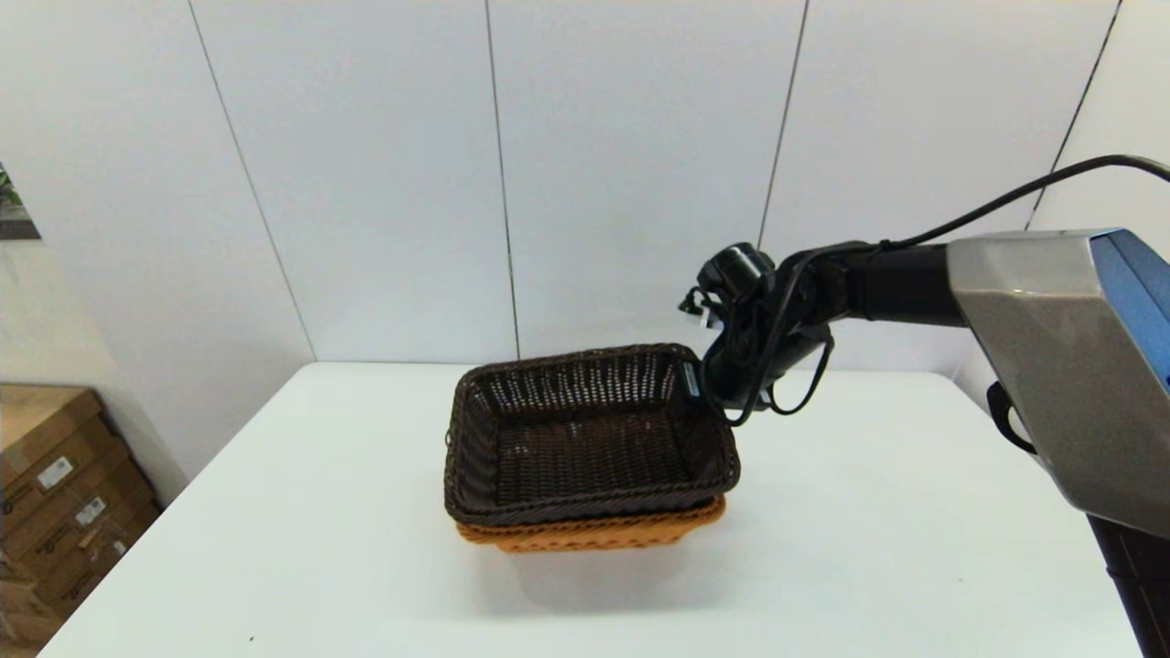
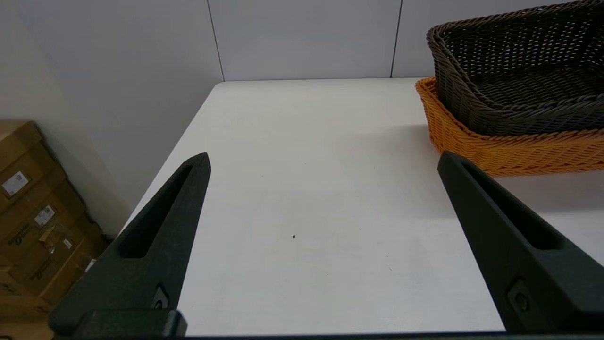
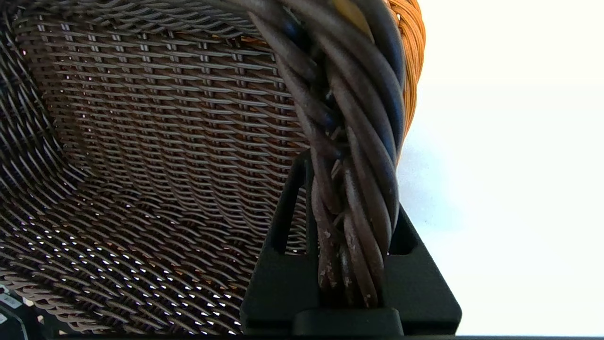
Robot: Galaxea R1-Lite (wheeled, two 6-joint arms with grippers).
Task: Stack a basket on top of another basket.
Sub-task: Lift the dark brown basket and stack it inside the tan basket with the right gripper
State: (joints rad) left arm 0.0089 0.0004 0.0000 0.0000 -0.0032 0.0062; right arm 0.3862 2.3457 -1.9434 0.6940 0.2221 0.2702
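Brown basket (image 1: 585, 439) rim clamped by right tool (image 3: 351, 222); left tool (image 2: 325, 160) apart.

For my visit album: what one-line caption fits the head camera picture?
Right gripper clamps the rim of the dark brown basket, nested in the orange basket on the white table.

Right arm reaching in from the right, right end effector (image 1: 702, 384) clamped, left end effector (image 2: 325, 245) spread wide, low
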